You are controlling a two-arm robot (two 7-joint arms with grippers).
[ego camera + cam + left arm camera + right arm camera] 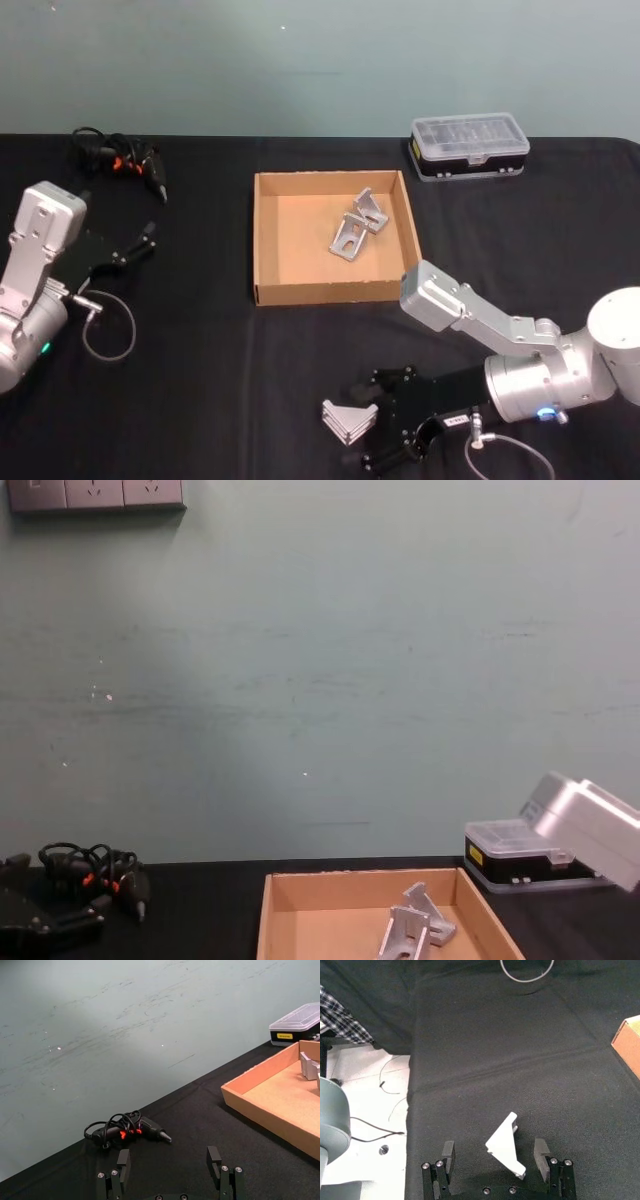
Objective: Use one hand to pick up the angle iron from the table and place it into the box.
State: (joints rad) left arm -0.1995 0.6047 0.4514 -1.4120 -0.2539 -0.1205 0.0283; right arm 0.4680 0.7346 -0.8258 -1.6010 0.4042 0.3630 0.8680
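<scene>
A silver angle iron (347,421) lies on the black table (200,400) near the front edge. My right gripper (385,425) is open around it; in the right wrist view the angle iron (506,1145) stands between the two black fingers (541,1152) without touching either. The tan cardboard box (268,240) sits at the table's middle, beyond the gripper, with two angle irons (355,230) lying inside. My left gripper (135,245) rests open at the far left, away from the box, with nothing between its fingers.
A clear-lidded plastic case (470,145) stands behind the box to the right. A black cable bundle with orange marks (120,160) lies at the back left. A grey cable loop (110,325) lies by the left arm. The table's edge (410,1110) is close to the angle iron.
</scene>
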